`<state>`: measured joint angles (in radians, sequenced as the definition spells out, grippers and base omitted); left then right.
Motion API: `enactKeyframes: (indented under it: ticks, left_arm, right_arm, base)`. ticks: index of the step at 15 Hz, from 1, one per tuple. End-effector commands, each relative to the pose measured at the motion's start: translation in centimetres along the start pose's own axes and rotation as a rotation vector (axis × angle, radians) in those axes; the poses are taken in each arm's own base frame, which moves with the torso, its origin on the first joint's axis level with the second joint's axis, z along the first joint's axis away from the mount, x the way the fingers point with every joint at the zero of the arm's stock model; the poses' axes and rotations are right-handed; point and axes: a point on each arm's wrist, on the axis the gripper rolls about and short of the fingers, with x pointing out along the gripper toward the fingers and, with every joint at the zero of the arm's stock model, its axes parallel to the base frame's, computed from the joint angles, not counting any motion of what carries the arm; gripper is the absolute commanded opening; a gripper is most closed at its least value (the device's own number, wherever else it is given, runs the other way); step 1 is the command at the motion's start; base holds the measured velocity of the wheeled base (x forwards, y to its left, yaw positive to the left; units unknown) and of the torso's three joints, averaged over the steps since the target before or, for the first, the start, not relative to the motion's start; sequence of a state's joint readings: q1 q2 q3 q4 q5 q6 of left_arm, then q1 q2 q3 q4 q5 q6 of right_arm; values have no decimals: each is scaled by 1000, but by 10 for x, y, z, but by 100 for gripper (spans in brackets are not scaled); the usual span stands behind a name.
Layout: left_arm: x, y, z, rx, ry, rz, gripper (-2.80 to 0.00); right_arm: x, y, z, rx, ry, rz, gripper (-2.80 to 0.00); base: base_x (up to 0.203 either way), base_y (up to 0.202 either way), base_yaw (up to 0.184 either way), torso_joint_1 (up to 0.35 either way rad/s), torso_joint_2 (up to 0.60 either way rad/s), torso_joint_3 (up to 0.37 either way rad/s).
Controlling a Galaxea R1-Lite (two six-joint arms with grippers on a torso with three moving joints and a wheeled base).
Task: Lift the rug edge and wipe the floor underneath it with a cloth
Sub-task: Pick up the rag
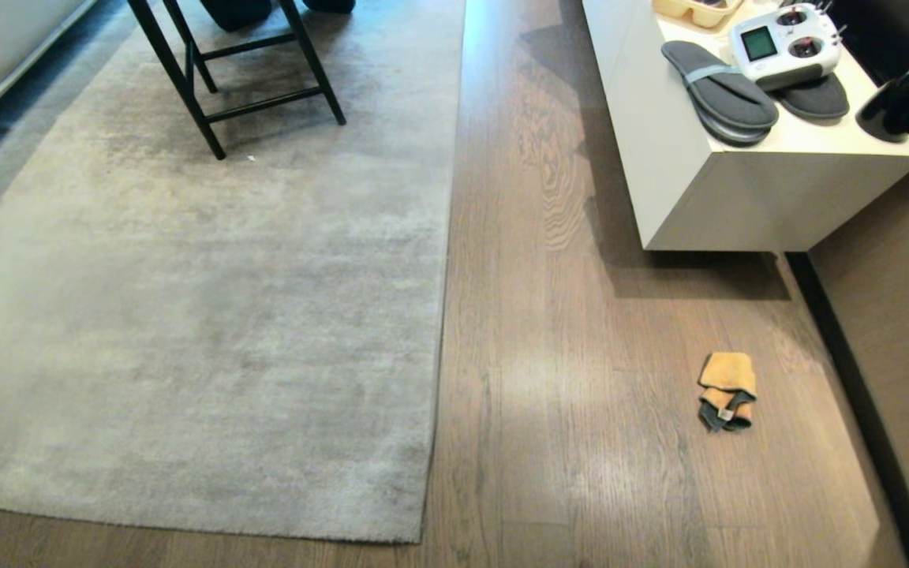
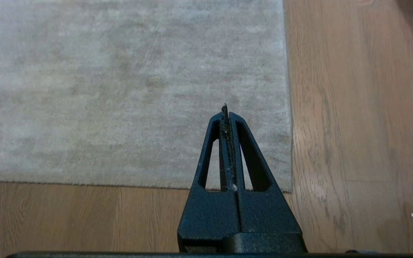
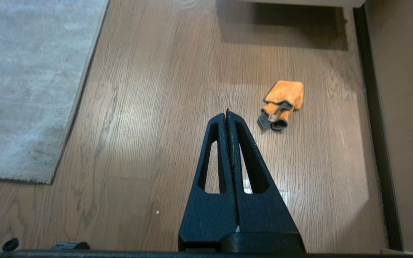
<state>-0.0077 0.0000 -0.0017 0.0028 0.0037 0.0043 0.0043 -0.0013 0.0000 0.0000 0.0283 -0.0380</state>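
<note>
The left gripper [image 2: 227, 111] hangs above the rug edge [image 2: 288, 143], jaws pressed together and empty. The right gripper [image 3: 227, 114], jaws likewise closed, hangs above the floor [image 3: 156, 107] near the cloth [image 3: 281, 104].

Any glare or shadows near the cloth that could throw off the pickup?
Head view: a pale sheen on the brown wood-plank floor left of the crumpled orange-yellow cloth; the white cabinet shades the boards beyond it. Right wrist view: cloth evenly lit, glare beside it.

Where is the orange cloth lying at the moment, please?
In the head view the cloth lies crumpled on the floor at the right, apart from the rug edge and nearer than the white cabinet.
</note>
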Motion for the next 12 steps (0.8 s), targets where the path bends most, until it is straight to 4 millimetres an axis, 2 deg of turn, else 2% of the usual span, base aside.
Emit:
enactKeyframes:
  ticks: [1, 12]
  left_arm:
    - [0, 0, 0, 0, 0, 1, -280]
    - [0, 0, 0, 0, 0, 1, -280]
  right_arm:
    - [0, 0, 0, 0, 1, 0, -280]
    - [0, 0, 0, 0, 1, 1, -280]
  base:
    - [0, 0, 0, -3, 2, -189]
    - [0, 0, 0, 2, 3, -197]
